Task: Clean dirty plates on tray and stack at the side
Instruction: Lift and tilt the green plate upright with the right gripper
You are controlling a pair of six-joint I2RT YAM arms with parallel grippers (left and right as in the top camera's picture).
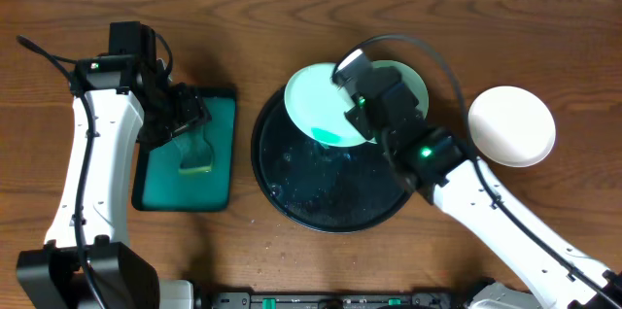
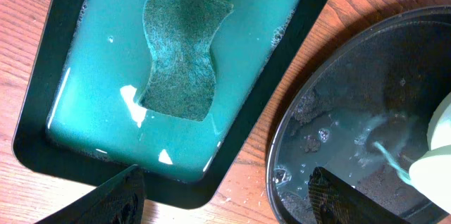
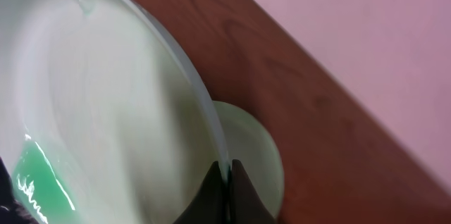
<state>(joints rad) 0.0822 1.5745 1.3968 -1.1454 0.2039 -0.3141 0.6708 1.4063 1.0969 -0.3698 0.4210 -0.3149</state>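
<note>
Holding mint plate (image 1: 316, 105) by its rim: right gripper (image 1: 350, 105) pinched shut on it, plate tilted over black tray (image 1: 321, 192) at its 12. 2nd mint plate (image 1: 408, 81) at 1, white plate (image 1: 512, 126) on table at 3. Left gripper (image 1: 185, 124) wide over teal tray (image 1: 219, 144), nearer arm to sponge (image 1: 197, 154).
Left wrist: sponge at 12 from jaws, long axis 12–6.
Right wrist: green smear (image 3: 42, 175) low-left; fingers mostly cut off.

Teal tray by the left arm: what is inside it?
A green sponge lies flat in shallow liquid with some foam, covering the floor of the teal tray. What lies directly beneath the sponge cannot be seen.
</note>
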